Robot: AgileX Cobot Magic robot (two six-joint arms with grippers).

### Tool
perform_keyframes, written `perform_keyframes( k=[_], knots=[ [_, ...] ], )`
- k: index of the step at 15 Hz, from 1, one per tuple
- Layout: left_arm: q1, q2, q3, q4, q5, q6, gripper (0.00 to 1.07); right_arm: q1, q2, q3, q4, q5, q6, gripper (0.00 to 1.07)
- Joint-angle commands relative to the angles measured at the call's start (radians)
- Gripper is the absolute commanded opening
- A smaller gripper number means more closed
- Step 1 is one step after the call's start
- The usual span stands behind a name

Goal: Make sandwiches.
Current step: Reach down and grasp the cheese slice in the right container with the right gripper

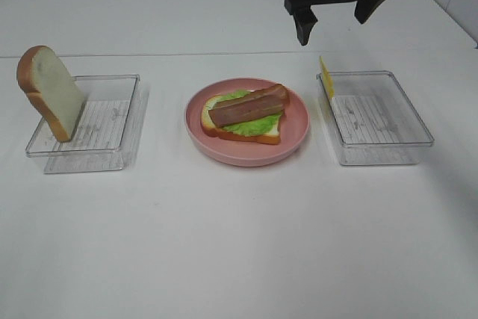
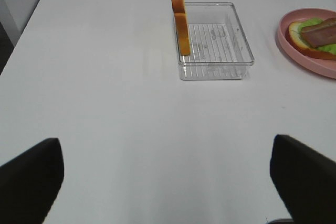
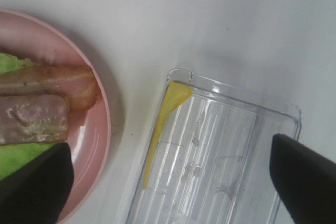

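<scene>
On the pink plate (image 1: 299, 128) lies an open sandwich: a bread slice (image 1: 269, 134), green lettuce (image 1: 246, 126) and bacon strips (image 1: 249, 105). A second bread slice (image 1: 49, 92) leans upright on the left clear container (image 1: 112, 140). A yellow cheese slice (image 1: 326, 78) stands against the left wall of the right clear container (image 1: 388, 121). My right gripper (image 1: 334, 24) hangs open and empty above and behind that container; its wrist view shows the cheese (image 3: 163, 121) below. My left gripper (image 2: 165, 145) is open and empty, high over bare table, short of the bread (image 2: 179, 17). It is outside the high view.
The white table (image 1: 239, 244) reaches to a far edge behind the containers. The left container (image 2: 215, 40) and the plate (image 2: 294, 45) show ahead of the left gripper. The right container (image 3: 226, 156) and the plate rim (image 3: 100, 135) lie below the right gripper.
</scene>
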Motion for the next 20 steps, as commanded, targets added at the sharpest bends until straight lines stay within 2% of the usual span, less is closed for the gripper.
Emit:
perform_keyframes(
  k=[1,8,11,15,16,17,18,20],
  knots=[
    [0.003,-0.016,0.001,0.0,-0.005,0.002,1.01,-0.004,0.039,-0.006,0.008,0.085,-0.006,0.99],
    [0.003,-0.016,0.001,0.0,-0.005,0.002,1.01,-0.004,0.141,-0.006,0.023,0.07,-0.007,0.99],
    [0.003,-0.016,0.001,0.0,-0.005,0.002,1.01,-0.004,0.144,-0.006,0.023,0.054,-0.009,0.95],
    [0.003,-0.016,0.001,0.0,-0.005,0.002,1.01,-0.004,0.147,-0.006,0.023,0.051,-0.008,0.62],
    [0.003,-0.016,0.001,0.0,-0.005,0.002,1.01,-0.004,0.149,-0.006,0.023,0.051,-0.005,0.58],
    [0.003,-0.016,0.001,0.0,-0.005,0.002,1.01,-0.004,0.152,-0.006,0.022,0.051,-0.002,0.48],
    [0.003,-0.016,0.001,0.0,-0.005,0.002,1.01,-0.004,0.159,-0.006,0.02,0.053,0.0,0.17],
    [0.003,-0.016,0.001,0.0,-0.005,0.002,1.01,-0.004,0.159,-0.006,0.003,0.05,0.01,0.0]
  ],
)
